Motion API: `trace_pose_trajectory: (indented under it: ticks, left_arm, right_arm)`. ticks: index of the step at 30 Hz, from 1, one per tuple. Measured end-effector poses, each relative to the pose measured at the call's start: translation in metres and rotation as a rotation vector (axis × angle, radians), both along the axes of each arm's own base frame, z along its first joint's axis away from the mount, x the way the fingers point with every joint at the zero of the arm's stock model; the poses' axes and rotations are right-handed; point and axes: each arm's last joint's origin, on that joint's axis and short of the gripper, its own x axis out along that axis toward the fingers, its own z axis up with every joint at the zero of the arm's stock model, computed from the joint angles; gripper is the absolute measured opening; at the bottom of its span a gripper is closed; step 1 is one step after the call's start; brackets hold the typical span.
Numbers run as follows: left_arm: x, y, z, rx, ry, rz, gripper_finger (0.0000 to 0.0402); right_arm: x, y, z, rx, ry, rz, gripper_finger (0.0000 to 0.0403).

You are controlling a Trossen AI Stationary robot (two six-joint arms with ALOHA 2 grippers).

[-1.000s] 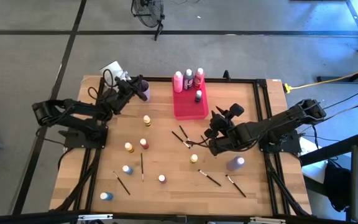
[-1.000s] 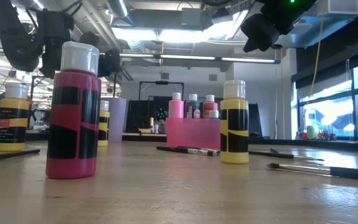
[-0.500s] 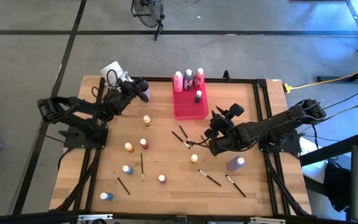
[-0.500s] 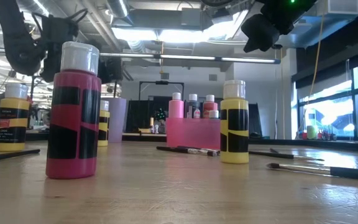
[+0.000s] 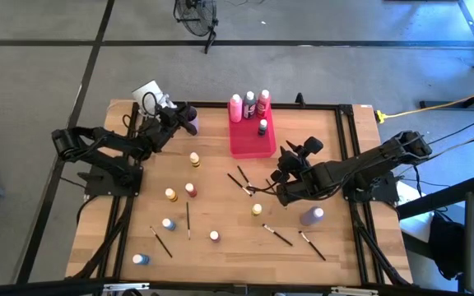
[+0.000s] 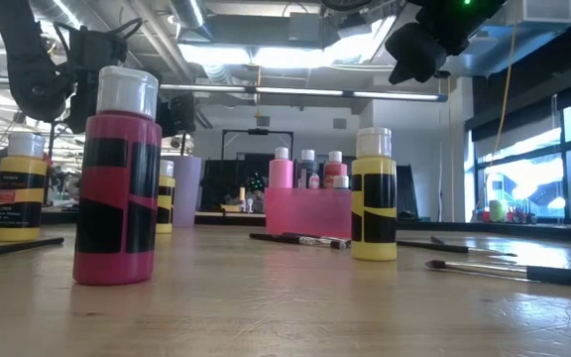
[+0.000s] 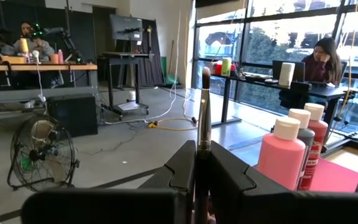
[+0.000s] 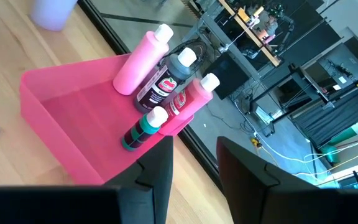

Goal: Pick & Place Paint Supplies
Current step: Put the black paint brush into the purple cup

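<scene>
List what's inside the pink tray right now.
Four bottles stand at the far end of the pink tray: a pink bottle, a dark bottle, a red bottle and a smaller green bottle. The near part is bare; the floor under the bottles is hidden.

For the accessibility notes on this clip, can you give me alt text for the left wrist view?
The left gripper is shut on a thin dark paintbrush that stands upright between its fingers. Beside it are a pink bottle and a red bottle, both light-capped; behind lie a floor fan and desks with people seated.
</scene>
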Motion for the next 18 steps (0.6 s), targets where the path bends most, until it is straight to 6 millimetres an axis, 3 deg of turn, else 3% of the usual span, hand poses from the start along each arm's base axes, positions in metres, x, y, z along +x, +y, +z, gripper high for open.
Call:
trace_pose_trajectory:
  ticks: [8,18]
  left_arm:
    - [-0.0001,0.0,-0.0003,-0.002,0.001,0.0,0.0032]
    - [0.0,0.0,-0.0014,-0.018,-0.005,-0.002,0.0064]
  right_arm:
    - [0.0,0.0,-0.0001,0.003,0.001,0.001,0.0127]
    - [0.0003,0.0001,-0.0001,0.005,-0.002,0.001,0.0128]
